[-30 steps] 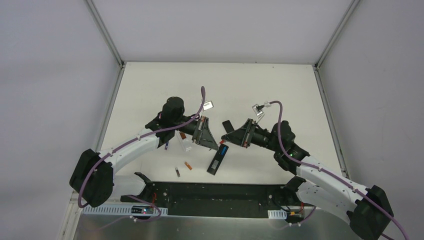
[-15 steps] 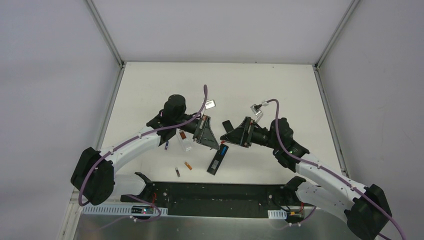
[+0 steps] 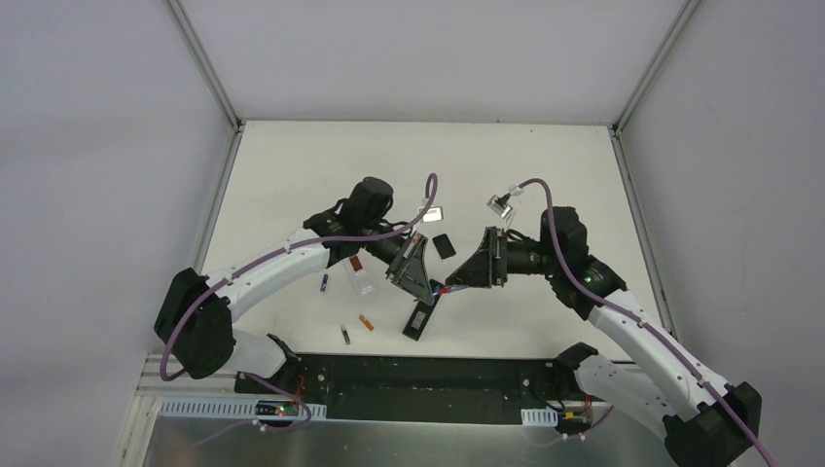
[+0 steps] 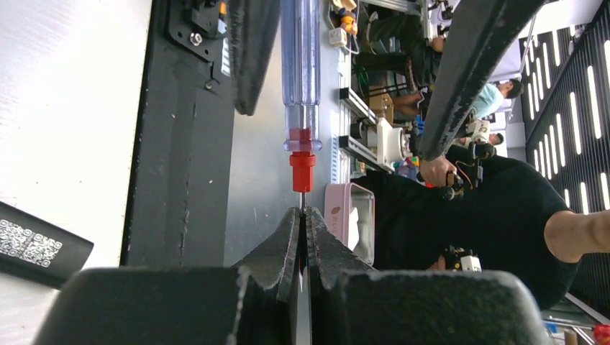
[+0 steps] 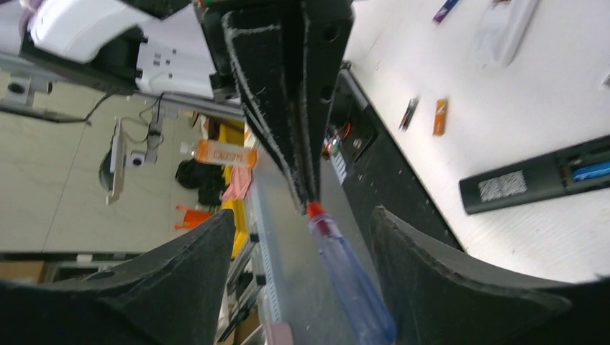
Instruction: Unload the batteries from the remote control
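Blue-handled screwdriver [image 4: 301, 72] now in left jaws

I am working in a robotics lab: I am looking down on a white counter [image 3: 292, 175] boxed in by plain pale walls [image 3: 97, 146] and aluminium frame posts [image 3: 202, 60], with a cabled left arm [image 3: 272, 277] and right arm [image 3: 632, 326] bolted to a black base plate [image 3: 428, 375] beside slotted cable ducting [image 3: 209, 409]. Past my left tool [image 4: 303, 212], a person in a black shirt [image 4: 503, 237] is holding some small device among cluttered equipment shelves [image 4: 360, 108].
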Controlling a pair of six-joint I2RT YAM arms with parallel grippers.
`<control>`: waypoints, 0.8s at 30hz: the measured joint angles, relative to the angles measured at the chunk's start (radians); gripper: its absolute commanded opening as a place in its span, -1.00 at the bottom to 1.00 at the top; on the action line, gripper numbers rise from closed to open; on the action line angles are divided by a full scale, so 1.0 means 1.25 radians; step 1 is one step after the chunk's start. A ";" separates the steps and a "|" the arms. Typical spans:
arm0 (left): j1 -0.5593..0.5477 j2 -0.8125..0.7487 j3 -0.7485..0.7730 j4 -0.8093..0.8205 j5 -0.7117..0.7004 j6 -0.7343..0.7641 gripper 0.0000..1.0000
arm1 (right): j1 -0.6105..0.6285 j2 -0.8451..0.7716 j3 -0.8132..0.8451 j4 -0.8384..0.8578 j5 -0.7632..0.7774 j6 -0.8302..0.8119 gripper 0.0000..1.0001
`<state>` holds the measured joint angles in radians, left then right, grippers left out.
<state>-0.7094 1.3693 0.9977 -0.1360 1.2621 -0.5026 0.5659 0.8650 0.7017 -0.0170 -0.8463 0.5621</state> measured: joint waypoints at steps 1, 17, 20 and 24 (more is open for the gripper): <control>-0.007 0.005 0.004 -0.019 -0.004 0.013 -1.00 | 0.000 0.000 0.005 -0.017 -0.018 -0.011 0.31; -0.020 0.013 0.033 -0.078 -0.005 0.076 -1.00 | -0.004 0.033 0.017 -0.130 -0.108 -0.078 -0.52; -0.020 0.013 0.034 -0.078 -0.002 0.081 -1.00 | -0.005 0.035 0.017 -0.111 -0.113 -0.060 -0.60; -0.019 0.013 0.034 -0.078 0.010 0.083 -1.00 | -0.005 0.035 0.012 -0.080 -0.121 -0.036 -1.00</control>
<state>-0.7330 1.3857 1.0401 -0.2333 1.2743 -0.3985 0.5602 0.9092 0.7170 -0.1169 -0.9970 0.5171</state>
